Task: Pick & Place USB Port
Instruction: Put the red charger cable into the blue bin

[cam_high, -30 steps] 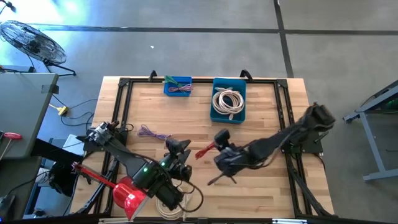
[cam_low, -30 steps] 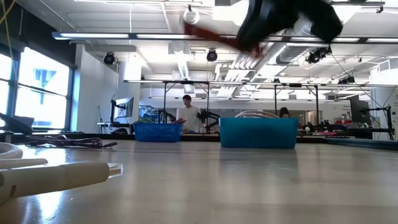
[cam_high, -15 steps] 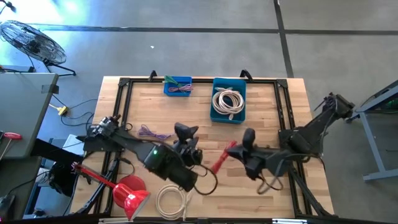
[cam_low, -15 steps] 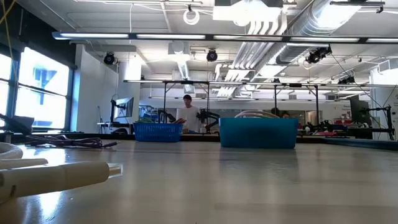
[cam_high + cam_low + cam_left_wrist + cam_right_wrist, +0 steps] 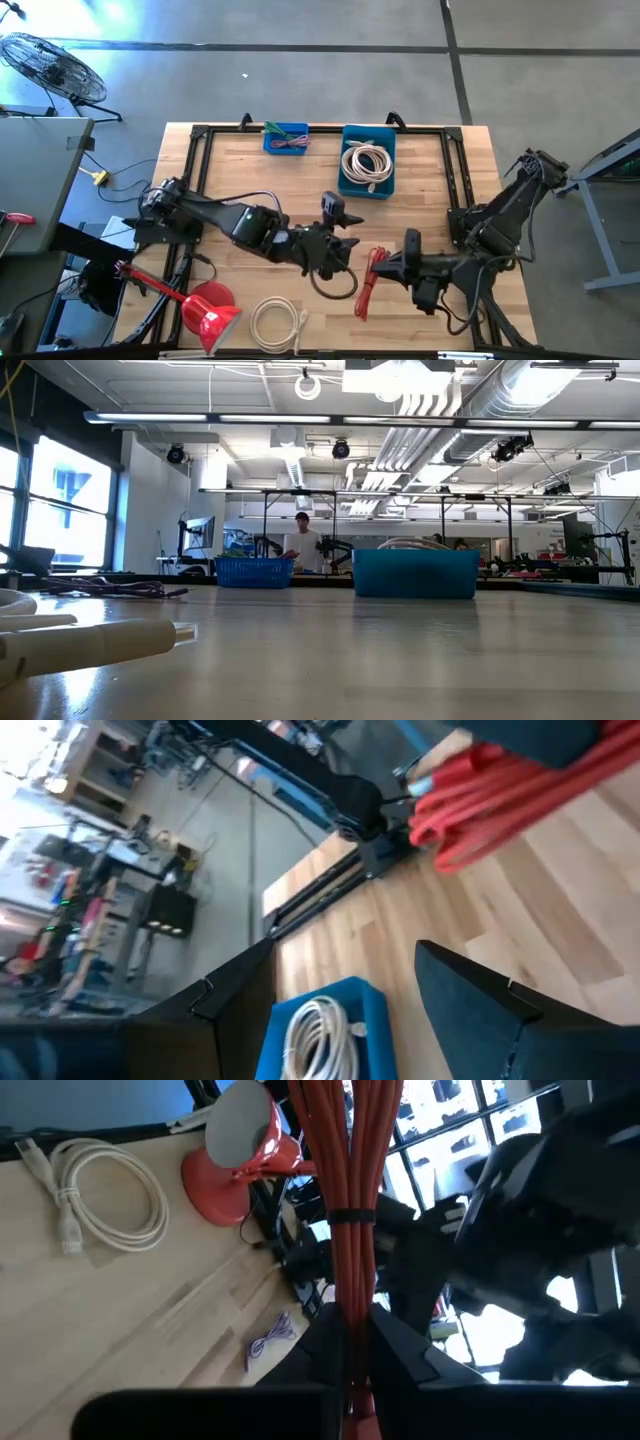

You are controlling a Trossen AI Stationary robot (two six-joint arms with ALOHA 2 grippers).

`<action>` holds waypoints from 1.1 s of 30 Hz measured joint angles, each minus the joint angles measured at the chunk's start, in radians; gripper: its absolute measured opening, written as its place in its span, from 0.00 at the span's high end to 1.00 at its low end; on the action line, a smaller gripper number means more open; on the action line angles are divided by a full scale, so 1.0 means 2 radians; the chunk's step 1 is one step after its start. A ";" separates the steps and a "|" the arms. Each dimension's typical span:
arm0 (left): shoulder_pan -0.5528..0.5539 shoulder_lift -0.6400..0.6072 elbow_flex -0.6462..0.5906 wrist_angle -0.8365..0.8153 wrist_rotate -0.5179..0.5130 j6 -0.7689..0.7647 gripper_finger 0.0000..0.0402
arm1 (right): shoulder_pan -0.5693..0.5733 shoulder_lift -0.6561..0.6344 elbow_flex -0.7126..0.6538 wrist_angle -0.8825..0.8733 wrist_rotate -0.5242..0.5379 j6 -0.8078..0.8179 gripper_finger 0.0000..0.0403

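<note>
Apparently two blue bins (image 5: 368, 160), several cables (image 5: 369, 282).

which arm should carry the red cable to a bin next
Left, probably, after taking it from the right. The right gripper is already shut on the red cable, which hangs from its fingers. The left gripper is open beside it, holding nothing. Both blue bins lie toward the table's far edge.

The red cable bundle (image 5: 345, 1190) runs off the right wrist picture's edges, its plug ends unseen. In the low view both arms are out of frame, and the white cable coil (image 5: 30, 622) is cut off at the picture's edge.
</note>
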 joint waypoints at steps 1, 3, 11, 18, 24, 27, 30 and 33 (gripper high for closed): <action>0.002 0.000 0.000 -0.001 0.007 0.000 0.42 | 0.003 0.000 0.000 0.001 0.007 -0.003 0.96; 0.005 0.000 0.000 0.001 0.027 0.000 0.42 | 0.010 0.000 0.000 0.002 0.024 -0.010 0.96; -0.001 0.000 0.000 0.081 0.134 0.032 0.42 | 0.017 0.000 0.000 0.004 0.043 -0.018 0.96; 0.000 0.001 -0.022 0.085 0.183 0.025 0.42 | 0.017 0.001 0.000 0.006 0.053 -0.025 0.96; 0.000 0.001 -0.050 0.124 0.223 0.024 0.42 | 0.017 0.001 0.000 0.007 0.050 -0.025 0.96; 0.000 0.001 -0.055 0.136 0.227 0.038 0.42 | 0.014 0.001 0.000 0.007 0.038 -0.024 0.96; 0.000 0.001 -0.055 0.144 0.233 0.048 0.42 | 0.010 0.000 0.000 0.010 0.024 -0.022 0.96; 0.000 0.001 -0.055 0.155 0.233 0.049 0.42 | 0.007 0.000 0.000 0.010 0.022 -0.015 0.96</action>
